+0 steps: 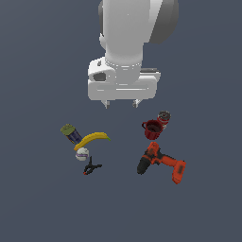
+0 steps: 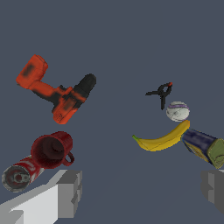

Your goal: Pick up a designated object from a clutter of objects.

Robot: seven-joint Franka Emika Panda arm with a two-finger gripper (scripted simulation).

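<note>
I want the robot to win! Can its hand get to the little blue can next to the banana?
Probably yes. The hand hangs open above the floor with nothing under it. The blue can lies on its side, its top end free, though the banana touches its other end, so the grab may be tight.

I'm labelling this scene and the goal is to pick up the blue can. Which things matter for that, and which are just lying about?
Belongs to the job:
blue can, lying on its side against the banana
hand, open, above the items

Just lying about:
banana
white ball
black clamp
red mug
red can
drill
</note>
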